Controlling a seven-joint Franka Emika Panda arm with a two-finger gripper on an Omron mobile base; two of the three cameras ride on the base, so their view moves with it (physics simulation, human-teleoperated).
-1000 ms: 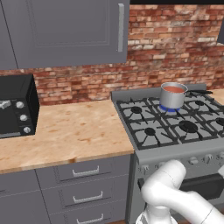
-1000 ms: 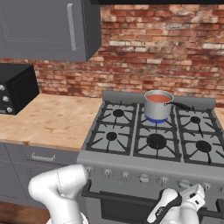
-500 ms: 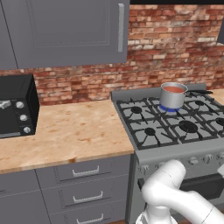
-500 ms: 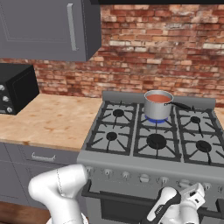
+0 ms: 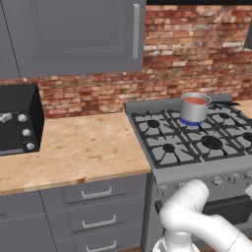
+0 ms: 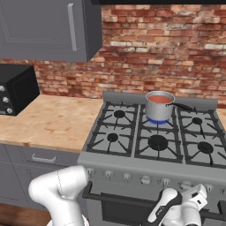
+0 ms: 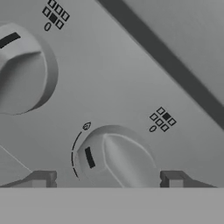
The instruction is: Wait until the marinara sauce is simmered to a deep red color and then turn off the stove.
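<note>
The marinara sauce [image 5: 196, 100] [image 6: 160, 99] is an orange-red surface in a small steel saucepan [image 5: 193, 112] [image 6: 158, 109] on a rear burner of the stove [image 5: 197, 172] [image 6: 145, 167], with a blue flame under the pan. My hand is low at the stove's front panel, at the lower right of the right base view. In the hand view my gripper [image 7: 107, 179] is open, its fingertips [image 7: 41, 179] either side of a grey knob [image 7: 116, 155] whose dark pointer mark faces left of its flame symbol.
A second knob [image 7: 22, 70] sits up and left of the straddled one. A black countertop oven [image 5: 17, 118] [image 6: 15, 88] stands on the wooden counter [image 5: 74, 147] [image 6: 48, 119] left of the stove. Grey cabinets [image 5: 74, 34] hang above, drawers [image 5: 93, 194] below.
</note>
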